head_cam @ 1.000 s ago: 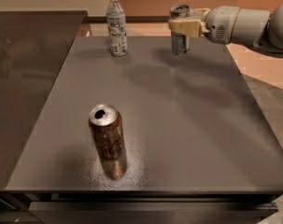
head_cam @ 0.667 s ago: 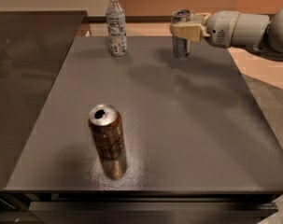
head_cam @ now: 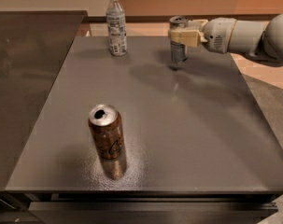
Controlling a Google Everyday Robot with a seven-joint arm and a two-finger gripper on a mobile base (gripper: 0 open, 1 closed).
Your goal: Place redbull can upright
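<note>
Since the grey table (head_cam: 187,125) fills most of the view, we start there: it runs front to back, w/ the pale arm (head_cam: 239,34) reaching in over its far right edge. Next in size, a brown can (head_cam: 106,132) stands upright near the front left, opened top showing, and a clear bottle (head_cam: 116,24) w/ white cap stands at the far edge, well apart from it. Smaller again, the gripper (head_cam: 179,33) sits at the far right of the table, its fingers closed around the upper part of the redbull can (head_cam: 178,55). That can hangs upright beneath it, btm end at or just above the surface; we can't tell whether it touches. Re progress, we judge the job nearly done: can is vertical and over bare table, near the bottle but not beside it. What's left is seating it, letting go and backing off w/o tipping it. Vs the frame a sec ago, gripper and can are lower, closer to the tabletop; bottle and brown can haven't moved.
</note>
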